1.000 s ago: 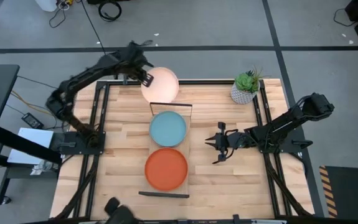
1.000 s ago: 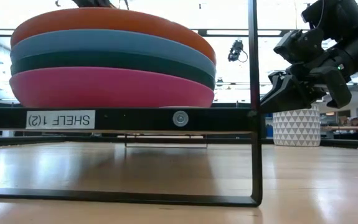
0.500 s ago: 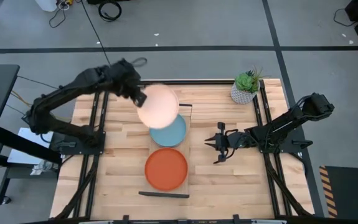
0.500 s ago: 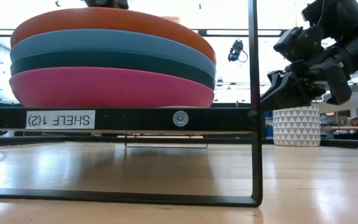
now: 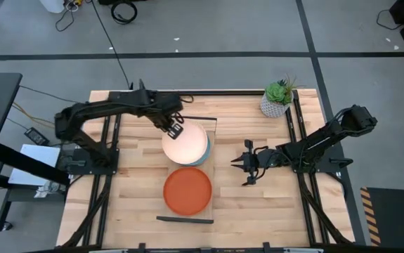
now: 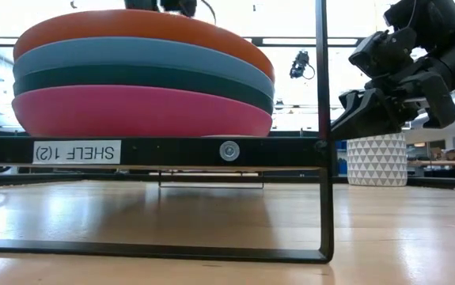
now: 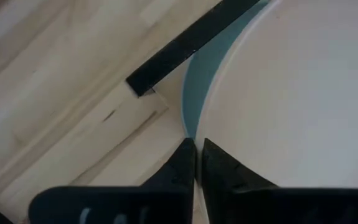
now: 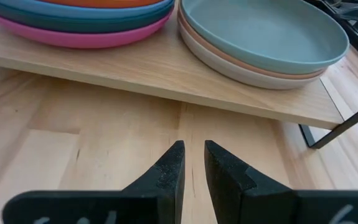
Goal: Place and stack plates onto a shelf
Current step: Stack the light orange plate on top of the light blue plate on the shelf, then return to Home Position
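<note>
The light is bright and even from above. In the low view, windows behind the shelf (image 6: 148, 150) glare white, and the table (image 6: 211, 214) shines softly. The left wrist view is blurred.

Left arm: stretched rightward across the far table.
Left gripper (image 5: 176, 126): fingers nearly closed, pinching a thin rim.
Right gripper (image 5: 239, 162): waits right of centre, fingers slightly parted.

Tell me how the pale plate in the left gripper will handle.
Likely stiff: the pale plate, pinched only at its rim by the left gripper, shows no sag. Its smooth rim may slip in that thin pinch. Flat and round, it should nest on the light blue plate, not tip.
</note>
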